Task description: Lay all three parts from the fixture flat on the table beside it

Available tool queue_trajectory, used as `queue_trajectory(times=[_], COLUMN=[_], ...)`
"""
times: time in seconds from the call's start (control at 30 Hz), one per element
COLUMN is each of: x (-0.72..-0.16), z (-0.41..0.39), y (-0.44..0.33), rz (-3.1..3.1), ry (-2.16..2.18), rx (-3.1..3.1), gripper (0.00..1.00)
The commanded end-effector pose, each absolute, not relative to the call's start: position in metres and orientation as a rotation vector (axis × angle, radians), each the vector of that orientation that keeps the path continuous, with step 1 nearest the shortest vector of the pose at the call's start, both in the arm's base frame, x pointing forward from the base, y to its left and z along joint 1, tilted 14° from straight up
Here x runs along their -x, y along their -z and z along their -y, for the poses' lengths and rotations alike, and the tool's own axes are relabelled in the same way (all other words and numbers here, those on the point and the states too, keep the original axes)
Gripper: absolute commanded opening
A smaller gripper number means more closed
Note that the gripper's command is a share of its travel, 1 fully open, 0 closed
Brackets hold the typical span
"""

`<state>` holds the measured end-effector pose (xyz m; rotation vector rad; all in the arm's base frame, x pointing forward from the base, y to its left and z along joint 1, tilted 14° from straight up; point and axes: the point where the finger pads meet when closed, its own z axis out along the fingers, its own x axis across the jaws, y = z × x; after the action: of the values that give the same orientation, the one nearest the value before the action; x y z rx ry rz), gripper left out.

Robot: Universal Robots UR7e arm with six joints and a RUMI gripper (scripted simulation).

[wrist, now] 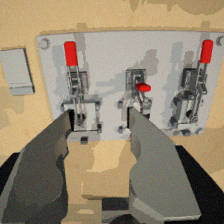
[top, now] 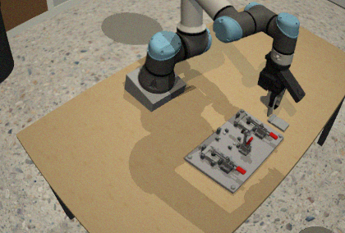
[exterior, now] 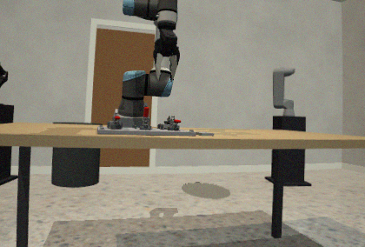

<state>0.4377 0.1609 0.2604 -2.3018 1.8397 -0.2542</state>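
The pincer (top: 273, 110) hangs well above the bench (top: 103, 150), its jaws partly parted with nothing between them. Below and ahead of it lies the grey fixture (wrist: 110, 50) with three toggle clamps: one red-handled clamp (wrist: 71, 52) under the left finger, a middle clamp (wrist: 143, 88) just past the right finger, a third clamp (wrist: 206, 51) farther right. One flat grey part (wrist: 16, 71) lies on the bench off to the pincer's left, just beside the fixture's edge and apart from it. Whether parts remain under the clamps is hard to tell. The fingers themselves hide the fixture's near edge.
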Motion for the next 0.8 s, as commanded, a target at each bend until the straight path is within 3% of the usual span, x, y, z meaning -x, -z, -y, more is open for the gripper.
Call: queue_trajectory(times=[0.0, 0.77], x=[-0.446, -0.478], z=[-0.138, -0.040], y=[-0.262, -0.266], rz=[-1.837, -1.837], ry=[0.253, 0.253], rx=[2.301, 2.301], gripper=[0.28, 0.28])
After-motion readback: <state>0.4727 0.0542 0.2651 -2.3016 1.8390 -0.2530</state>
